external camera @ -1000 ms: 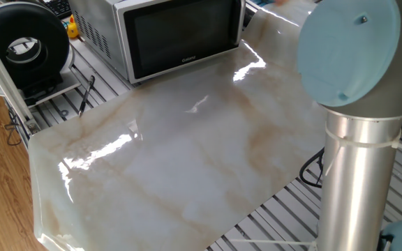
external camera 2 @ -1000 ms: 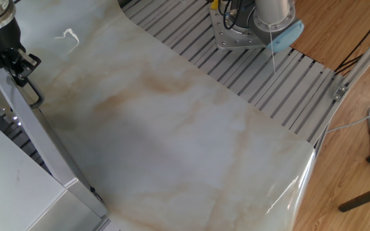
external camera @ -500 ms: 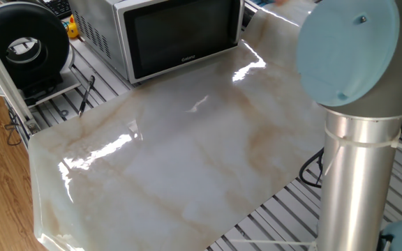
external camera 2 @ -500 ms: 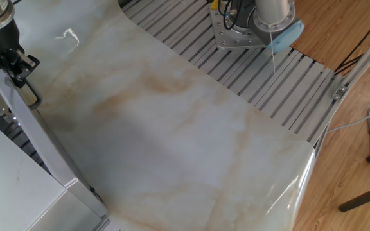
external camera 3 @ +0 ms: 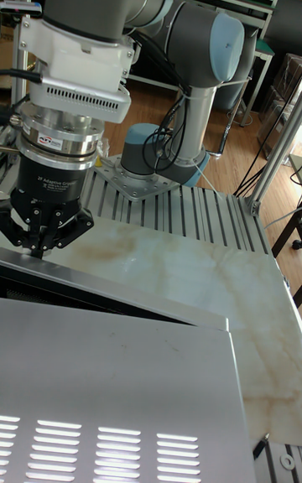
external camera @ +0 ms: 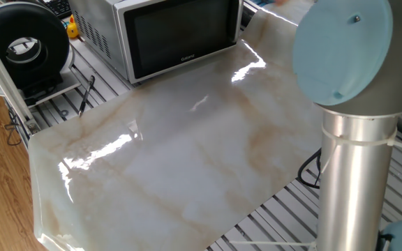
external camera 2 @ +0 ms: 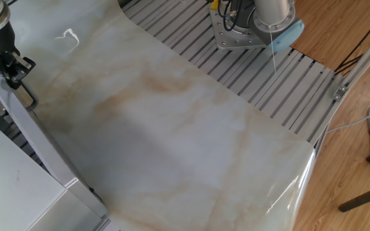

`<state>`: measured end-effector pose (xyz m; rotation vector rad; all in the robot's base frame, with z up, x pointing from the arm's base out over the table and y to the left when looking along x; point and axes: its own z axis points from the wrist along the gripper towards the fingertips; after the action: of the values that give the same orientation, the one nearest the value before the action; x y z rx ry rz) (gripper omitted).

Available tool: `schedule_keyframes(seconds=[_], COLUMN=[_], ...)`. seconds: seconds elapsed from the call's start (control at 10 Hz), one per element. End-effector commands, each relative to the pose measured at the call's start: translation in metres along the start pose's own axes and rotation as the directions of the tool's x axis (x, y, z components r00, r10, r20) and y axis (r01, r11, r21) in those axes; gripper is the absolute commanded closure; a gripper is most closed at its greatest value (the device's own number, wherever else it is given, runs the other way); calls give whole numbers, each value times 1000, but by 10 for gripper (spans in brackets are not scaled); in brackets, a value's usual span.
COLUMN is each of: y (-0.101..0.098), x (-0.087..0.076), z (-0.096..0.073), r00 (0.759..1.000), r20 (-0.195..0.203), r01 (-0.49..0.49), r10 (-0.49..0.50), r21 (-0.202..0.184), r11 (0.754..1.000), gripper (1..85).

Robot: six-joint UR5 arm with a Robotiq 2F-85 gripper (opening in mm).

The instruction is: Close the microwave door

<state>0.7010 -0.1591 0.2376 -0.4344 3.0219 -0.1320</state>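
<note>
We see the microwave at the upper left of one fixed view, on a marbled table, beside a round black fan-like device; its dark glass microwave door looks almost shut there; in the tall fixed view the door's top edge stands slightly out from the microwave's top, a narrow gap showing; the gripper hangs at the left, fingers drawn close together, fingertips at the door's top edge; we cannot tell whether it grips anything.

Silver microwave at the table's far edge.
Its dark glass microwave door stands slightly ajar.
</note>
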Motion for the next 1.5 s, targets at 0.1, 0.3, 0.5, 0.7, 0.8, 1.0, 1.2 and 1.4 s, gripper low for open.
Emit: schedule_keyframes(seconds=[0.1,0.3,0.5,0.7,0.8,1.0,1.2,1.4], y=[-1,0,-1,2,2,2,-2,-3], x=[-10,-11,-16,-21,-20,-22,-24,-26], z=[2,0,0,0,0,2,4,4], r00=[1000,1000,1000,999,999,999,1000,1000], r20=[9,8,27,47,37,32,29,29], r01=[5,5,-5,-14,-9,-7,-3,2], r10=[-5,-4,5,15,10,8,3,-2], r21=[-9,-19,-17,-26,-25,-25,-13,-6], r11=[1000,1000,1000,1000,1000,1000,1000,1000], gripper=[843,843,843,843,843,843,843,843])
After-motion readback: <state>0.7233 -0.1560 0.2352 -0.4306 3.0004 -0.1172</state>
